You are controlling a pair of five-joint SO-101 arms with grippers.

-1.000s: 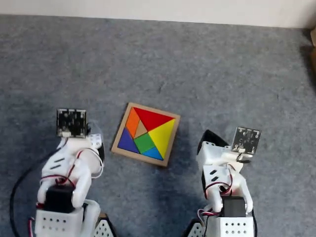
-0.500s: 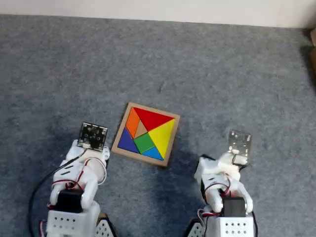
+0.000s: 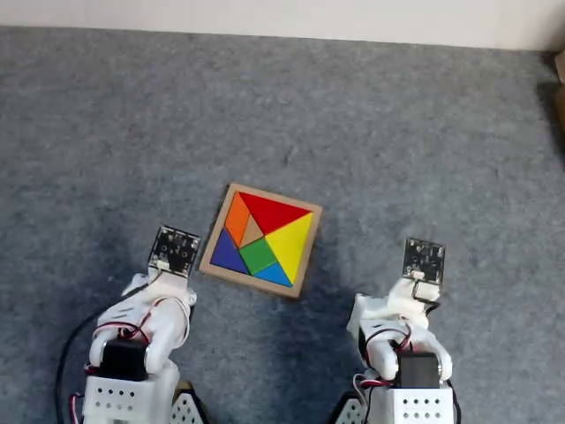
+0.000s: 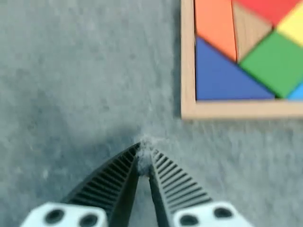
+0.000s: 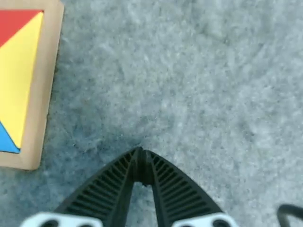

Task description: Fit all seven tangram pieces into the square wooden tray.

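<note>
High view, room: grey carpet [image 3: 380, 124] runs wide on every side of the square wooden tray [image 3: 306, 252].
Tray: seven tangram pieces [image 3: 259, 240] inside; between the arms, nearer the left.
Left gripper [image 4: 143, 150]: fingers pressed together, tip near the tray's edge.
Right gripper [image 5: 141, 153]: pressed together, apart from the tray.
Arms: folded by their bases, pointing down.

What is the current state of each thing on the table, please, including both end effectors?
square wooden tray, full, lying flat on the grey carpet.
tangram pieces, all seven seated in the tray, no gaps visible.
left end effector, shut, empty, beside the tray.
right end effector, shut, empty, beside the tray.
</note>
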